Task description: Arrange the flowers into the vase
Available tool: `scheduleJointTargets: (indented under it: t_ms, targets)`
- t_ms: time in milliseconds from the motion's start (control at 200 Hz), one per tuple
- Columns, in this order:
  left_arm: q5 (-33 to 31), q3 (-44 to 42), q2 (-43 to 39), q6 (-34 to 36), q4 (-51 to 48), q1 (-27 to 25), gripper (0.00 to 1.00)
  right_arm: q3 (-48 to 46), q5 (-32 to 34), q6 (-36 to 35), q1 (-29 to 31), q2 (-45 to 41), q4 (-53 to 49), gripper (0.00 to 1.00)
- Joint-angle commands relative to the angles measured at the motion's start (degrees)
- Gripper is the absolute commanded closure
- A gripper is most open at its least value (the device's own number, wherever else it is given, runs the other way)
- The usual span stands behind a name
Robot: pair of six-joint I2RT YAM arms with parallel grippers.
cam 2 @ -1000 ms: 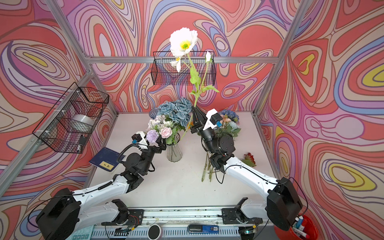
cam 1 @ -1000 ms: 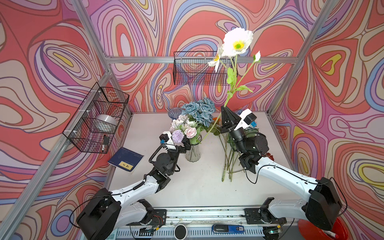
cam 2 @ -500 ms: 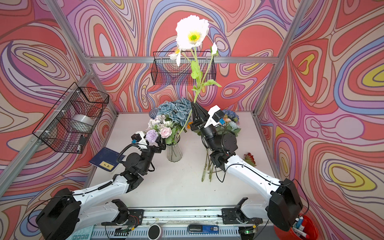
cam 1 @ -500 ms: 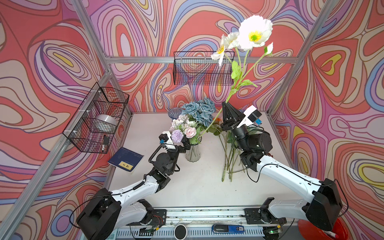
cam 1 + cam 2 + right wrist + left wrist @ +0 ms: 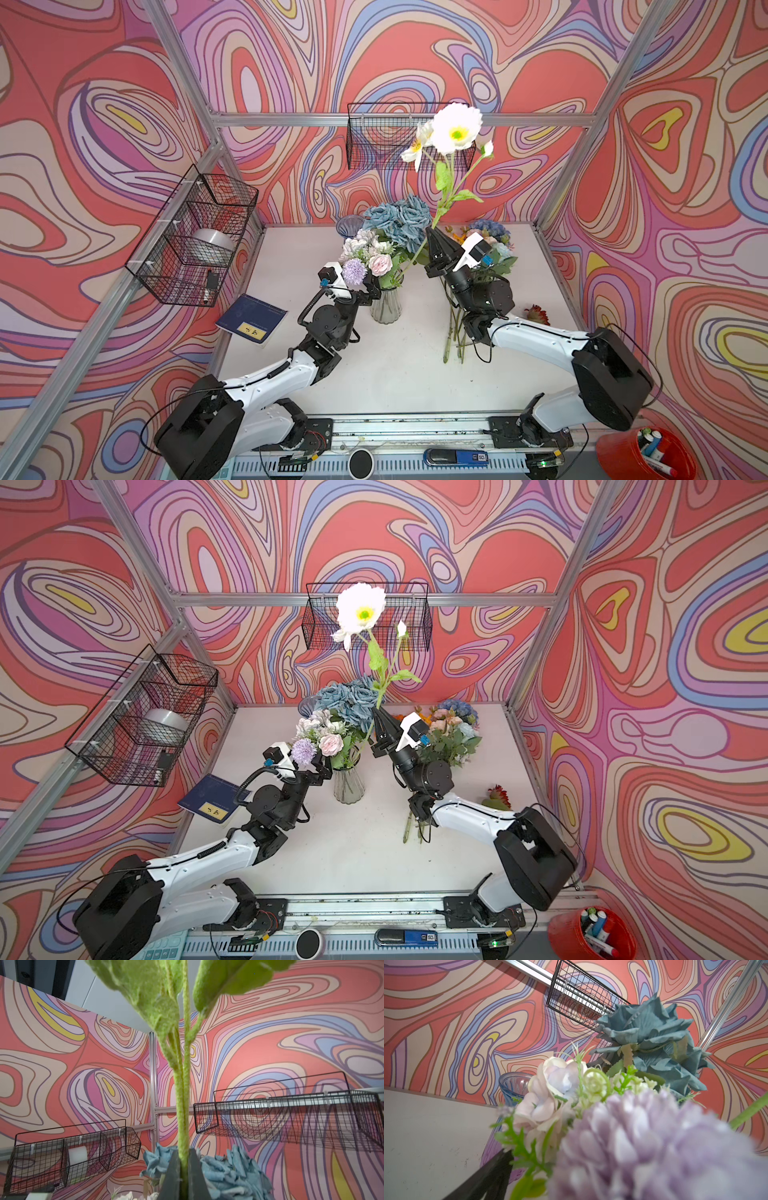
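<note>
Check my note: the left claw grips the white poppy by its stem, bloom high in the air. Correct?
Not the left: the right claw grips the white poppy by its stem, bloom high in the air. The right wrist view shows it.

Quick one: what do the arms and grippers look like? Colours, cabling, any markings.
White link shells and black joint housings on the left arm and right arm. Black left gripper and right gripper, the right one's fingers tapering to a point. A white camera block with a blue plug sits on each wrist. Black cables loop outside the joints. No readable markings.
</note>
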Motion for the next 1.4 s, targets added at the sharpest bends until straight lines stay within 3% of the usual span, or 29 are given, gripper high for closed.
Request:
scheduleJointTargets:
  t_ms: [0, 536, 751, 891, 1092, 1392]
  targets:
    - [-0.25, 1.28, 0.32, 0.00, 2.87, 0.27, 0.01, -1.80, -1.44, 4.88, -0.18, 2.02, 6.90, 1.00]
    - [0.33, 1.43, 0.15, 0.13, 2.69, 0.34, 0.02, -6.67, -5.57, 16.85, -0.05, 13.40, 6.56, 1.00]
    - [0.77, 1.77, 0.56, 0.22, 2.67, 0.35, 0.01, -7.43, -8.55, 17.42, 0.02, 13.25, 0.16, 0.99]
    - [1.14, 1.97, 0.89, 0.22, 2.67, 0.39, 0.02, -8.51, -10.17, 16.03, 0.02, 10.69, -6.32, 0.90]
    - [1.66, 2.06, 1.30, -0.13, 3.00, 0.38, 0.02, -9.84, -11.93, 13.39, -0.03, 4.38, -20.11, 0.59]
    - [1.54, 1.65, 1.92, -0.13, 4.22, 0.34, 0.02, -9.07, -11.86, 11.38, -0.05, -9.72, -49.40, 0.54]
